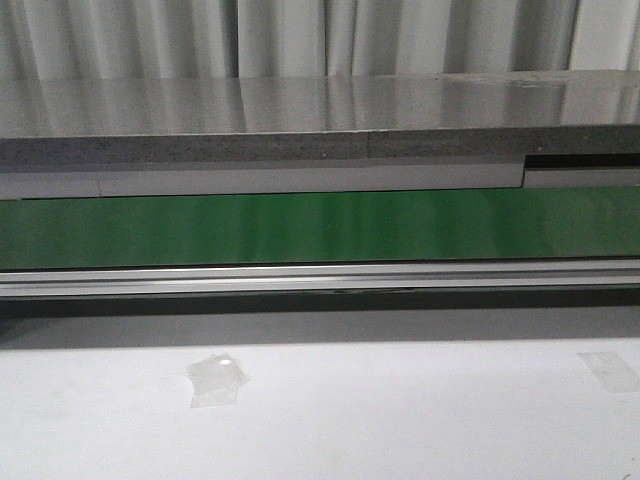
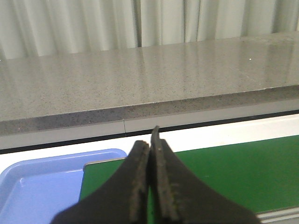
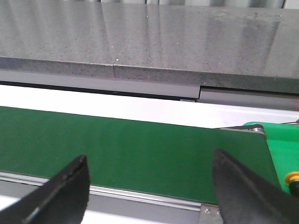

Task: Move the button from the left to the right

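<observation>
Hovering over green belt [image 3: 140,154], I held right gripper [image 3: 149,186] spread wide, ready for button [image 3: 293,178], glimpsed just beyond its outer finger. Left gripper [image 2: 150,182] pinched together, empty, near blue tray [image 2: 42,186].

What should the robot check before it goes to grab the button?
1. Target found: cannot tell. Only a round yellow piece peeks in at the edge of the right wrist view.
2. Left gripper ready to grab: not ok, it is shut.
3. Right gripper ready to grab: ok, it is open.
4. Green conveyor belt free of obstacles: ok, nothing shows on it.
5. Blue tray free: ok for the part in view.
</observation>
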### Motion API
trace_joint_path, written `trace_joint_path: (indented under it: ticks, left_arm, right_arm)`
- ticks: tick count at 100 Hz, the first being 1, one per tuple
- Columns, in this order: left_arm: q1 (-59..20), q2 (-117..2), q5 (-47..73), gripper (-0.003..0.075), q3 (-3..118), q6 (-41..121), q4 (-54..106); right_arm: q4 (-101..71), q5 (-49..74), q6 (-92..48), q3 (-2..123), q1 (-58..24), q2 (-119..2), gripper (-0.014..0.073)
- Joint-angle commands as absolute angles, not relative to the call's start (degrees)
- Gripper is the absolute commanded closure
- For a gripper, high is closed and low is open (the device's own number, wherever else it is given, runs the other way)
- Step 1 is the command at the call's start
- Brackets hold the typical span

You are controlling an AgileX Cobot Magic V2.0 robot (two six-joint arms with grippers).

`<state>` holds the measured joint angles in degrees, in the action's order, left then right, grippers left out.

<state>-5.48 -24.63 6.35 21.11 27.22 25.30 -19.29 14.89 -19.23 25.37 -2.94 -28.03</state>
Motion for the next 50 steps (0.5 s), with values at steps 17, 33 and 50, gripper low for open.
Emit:
trace_joint_path:
  ticks: [17,33,50]
  left_arm:
    - [-5.82,-24.8,2.1,0.074,22.64,27.07,26.04]
    - [-5.82,-24.8,2.1,0.074,22.64,27.07,26.04]
    - [-5.82,-24.8,2.1,0.074,22.64,27.07,26.04]
  right_arm:
    - [-19.98,11.16,-19.58,26.89,-3.2,-27.94,0.03]
    - [-19.98,11.16,-19.58,26.89,-3.2,-27.94,0.0559]
    - [-19.98,11.16,-19.58,26.89,-3.2,-27.94,0.0661]
